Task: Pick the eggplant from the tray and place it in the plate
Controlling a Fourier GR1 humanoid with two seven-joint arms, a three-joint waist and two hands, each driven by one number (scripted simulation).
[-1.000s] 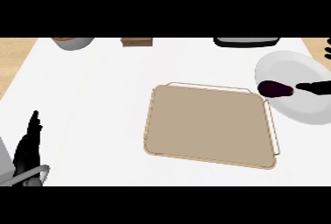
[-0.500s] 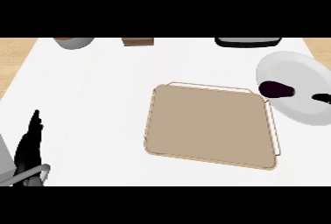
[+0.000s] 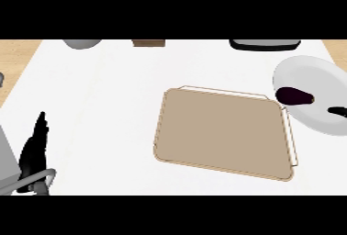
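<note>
The eggplant (image 3: 294,95) lies on the white plate (image 3: 318,73), toward the plate's left side, dark purple and glossy. The plate sits at the right edge of the white counter (image 3: 102,101), just beside the upper right corner of the tan tray (image 3: 220,133). The tray lies near the middle of the counter, slightly rotated, with a thin raised rim around it, and carries nothing.

Of the right robot hand (image 3: 337,110) only a small black tip shows at the right edge of the view, over the plate and just to the lower right of the eggplant, apart from it. Whether its fingers are straight or curled cannot be told from so little of it.

The left robot hand (image 3: 34,149) shows at the lower left, resting with its fingers straight and pointing up, released and holding nothing. A grey forearm (image 3: 8,158) comes in beside it from the left edge.

Along the far edge of the counter stand a grey rounded object (image 3: 82,43) at the left, a small brown object (image 3: 149,43) next to it, and a dark object with a light rim (image 3: 264,44) farther right; each is cut by the view's upper limit.
</note>
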